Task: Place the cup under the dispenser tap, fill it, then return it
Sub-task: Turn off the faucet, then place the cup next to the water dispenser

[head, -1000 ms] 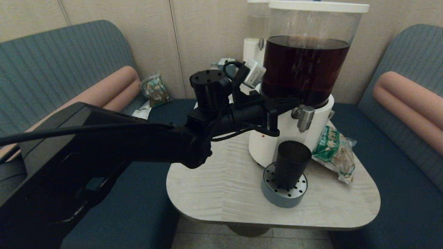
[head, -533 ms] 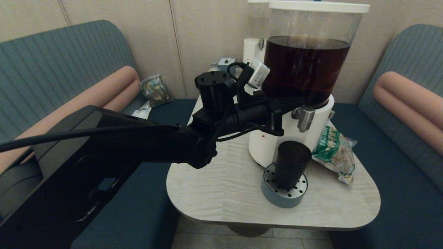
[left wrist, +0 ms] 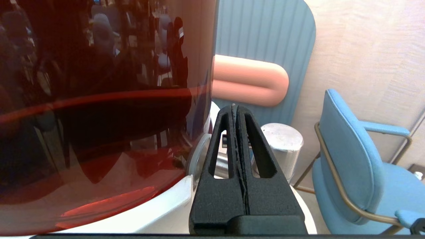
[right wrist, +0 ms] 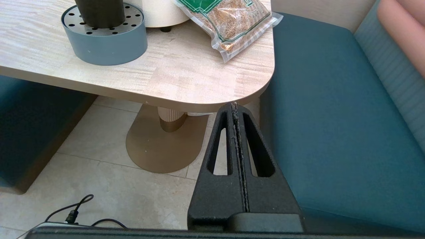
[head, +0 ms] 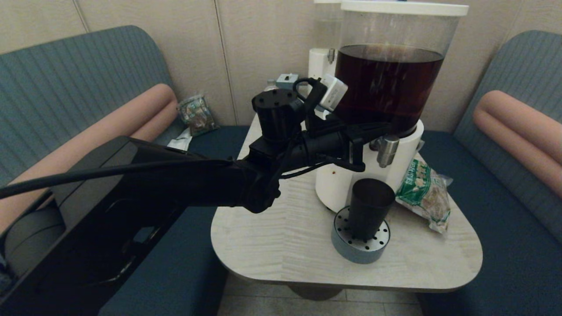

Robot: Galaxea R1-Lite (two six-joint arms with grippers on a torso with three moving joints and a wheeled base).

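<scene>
The black cup [head: 371, 206] stands upright on a round grey perforated drip tray [head: 361, 245], straight below the dispenser tap [head: 387, 149]. The tap juts from the white base [head: 336, 186] of the big tank of dark brown liquid [head: 386, 87]. My left gripper [head: 381, 128] is shut and empty, its tip level with the top of the tap and just left of it, well above the cup. In the left wrist view the left gripper [left wrist: 235, 108] points past the silvery tap [left wrist: 282, 142], close beside the tank. My right gripper [right wrist: 234, 105] hangs shut, low by the table's front right corner.
A green-printed snack bag [head: 423, 193] lies right of the dispenser on the pale wooden table [head: 272, 237]. A smaller white dispenser [head: 319, 61] stands behind. Teal benches with pink bolsters flank the table. A cable [right wrist: 71, 212] lies on the tiled floor.
My left arm has moved right and slightly up, bringing the shut gripper closer to the tap. The cup and tray have not moved.
</scene>
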